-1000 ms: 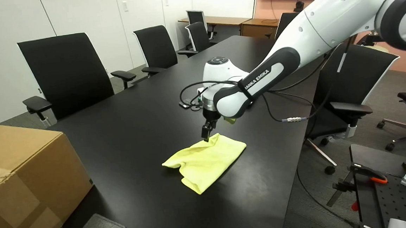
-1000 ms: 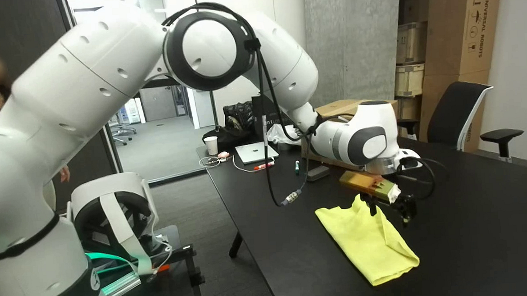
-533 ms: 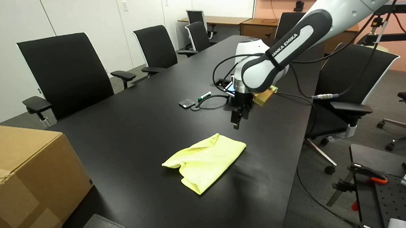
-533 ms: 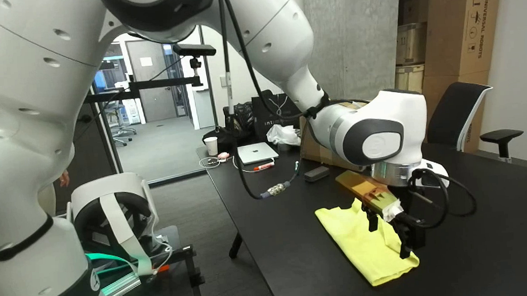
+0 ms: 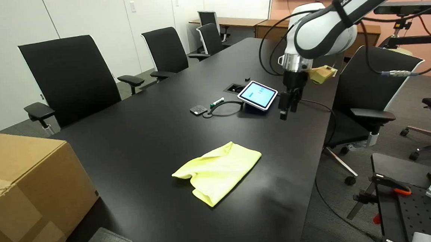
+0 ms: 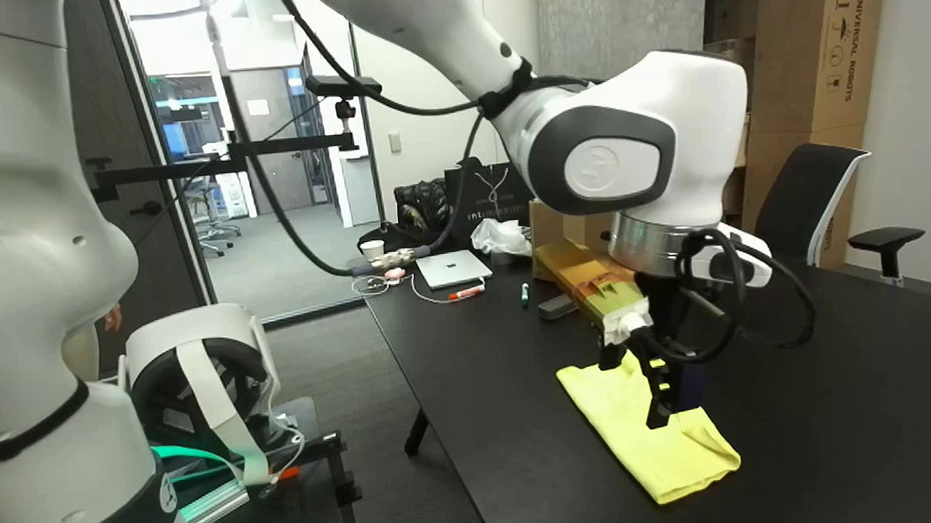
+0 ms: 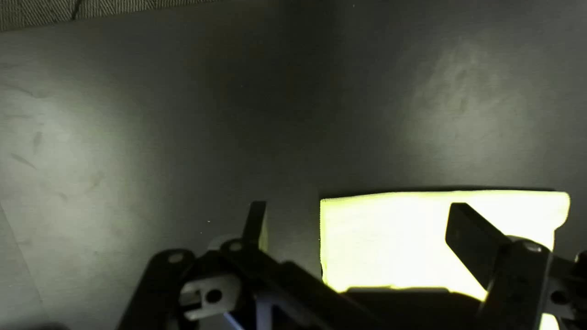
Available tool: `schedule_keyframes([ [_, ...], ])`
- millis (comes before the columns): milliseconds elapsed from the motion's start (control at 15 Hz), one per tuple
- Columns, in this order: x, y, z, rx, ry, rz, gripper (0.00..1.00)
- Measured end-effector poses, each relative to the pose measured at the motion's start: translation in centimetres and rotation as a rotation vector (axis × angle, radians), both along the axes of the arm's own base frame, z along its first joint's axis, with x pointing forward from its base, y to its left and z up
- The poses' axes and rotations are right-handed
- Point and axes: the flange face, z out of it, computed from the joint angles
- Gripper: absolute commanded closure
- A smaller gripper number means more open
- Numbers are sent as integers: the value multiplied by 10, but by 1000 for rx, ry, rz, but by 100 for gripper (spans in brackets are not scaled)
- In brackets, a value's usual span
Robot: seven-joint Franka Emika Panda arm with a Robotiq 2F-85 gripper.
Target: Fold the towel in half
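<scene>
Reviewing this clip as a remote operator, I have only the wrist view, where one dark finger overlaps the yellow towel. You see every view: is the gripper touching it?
Observer: No. In an exterior view, the gripper hangs in the air, clear of the towel.

Operator: The gripper blocks part of the towel from me. How does that hidden side lie?

Observer: Not flat: in an exterior view, it is rumpled there, with one pointed corner sticking out.
</scene>
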Motion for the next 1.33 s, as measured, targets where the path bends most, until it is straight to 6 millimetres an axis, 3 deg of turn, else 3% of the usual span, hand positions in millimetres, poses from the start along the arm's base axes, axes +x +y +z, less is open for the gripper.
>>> schedule_keyframes([
  [400, -69, 6, 95, 21, -31, 59, 0],
  [867, -145, 53, 200, 36, -115, 142, 0],
  [1067, -167, 69, 226, 38, -151, 165, 0],
  [1333, -174, 72, 228, 41, -159, 165, 0],
])
